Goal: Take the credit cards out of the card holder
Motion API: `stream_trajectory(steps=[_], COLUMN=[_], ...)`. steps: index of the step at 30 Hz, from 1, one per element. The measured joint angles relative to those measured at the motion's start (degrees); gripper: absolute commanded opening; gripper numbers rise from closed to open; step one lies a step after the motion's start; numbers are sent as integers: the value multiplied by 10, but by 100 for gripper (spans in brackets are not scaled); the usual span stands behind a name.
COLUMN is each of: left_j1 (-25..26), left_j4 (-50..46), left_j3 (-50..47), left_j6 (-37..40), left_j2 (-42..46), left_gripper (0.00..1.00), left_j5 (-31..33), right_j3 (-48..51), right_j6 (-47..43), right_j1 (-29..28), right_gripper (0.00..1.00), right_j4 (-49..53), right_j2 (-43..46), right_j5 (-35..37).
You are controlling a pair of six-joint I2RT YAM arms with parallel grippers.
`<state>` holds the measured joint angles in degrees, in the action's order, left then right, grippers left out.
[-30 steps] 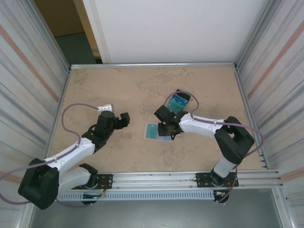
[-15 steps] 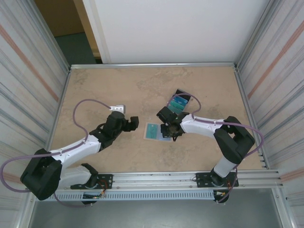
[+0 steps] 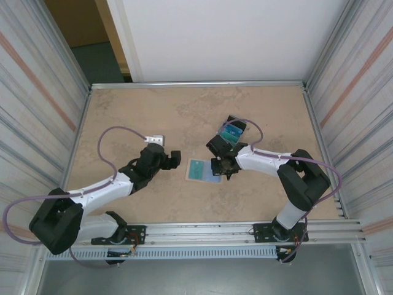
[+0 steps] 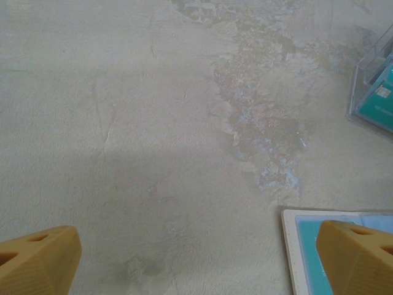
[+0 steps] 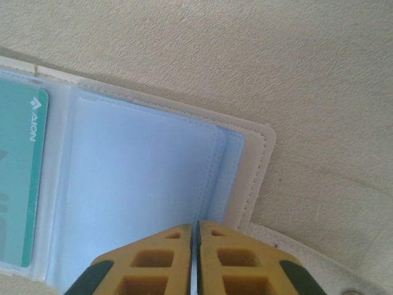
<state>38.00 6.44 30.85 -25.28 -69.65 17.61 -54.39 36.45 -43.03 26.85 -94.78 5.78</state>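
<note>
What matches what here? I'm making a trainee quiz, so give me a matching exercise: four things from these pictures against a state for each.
Things:
1. left gripper
2. right gripper
3. card holder
4. teal card

States:
a. lying open on the table
b. shut
c. tucked into the holder
d. open wide

Pairs: 1-d; 2-b; 3-a; 4-c
</note>
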Motion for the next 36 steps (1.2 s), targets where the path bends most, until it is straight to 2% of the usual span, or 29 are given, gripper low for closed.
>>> stream_trajectory(steps=[7, 19, 21, 25, 31, 36], left_j1=[0, 8, 8, 12, 15, 15], left_j4=[0, 0, 0, -6, -8, -12], left_j3=[2, 7, 7, 9, 9, 9], left_j6=[0, 0, 0, 0, 0, 0], left_j2=[-4, -5, -6, -6, -6, -6], left_gripper=[99, 99, 99, 99, 99, 99], left_j5=[0, 5, 5, 11, 21, 22], right_j3=[0, 0, 0, 0, 7, 21], right_j6=[-11, -27, -27, -23, 13, 56], right_j1=[3, 22, 23, 22, 11, -30], right_gripper=[0, 1, 4, 23, 41, 42], right_j4=[0, 0, 0, 4, 16, 15], right_j2=[0, 0, 0, 2, 57, 78], right_j5=[4, 7, 7, 7, 6, 2])
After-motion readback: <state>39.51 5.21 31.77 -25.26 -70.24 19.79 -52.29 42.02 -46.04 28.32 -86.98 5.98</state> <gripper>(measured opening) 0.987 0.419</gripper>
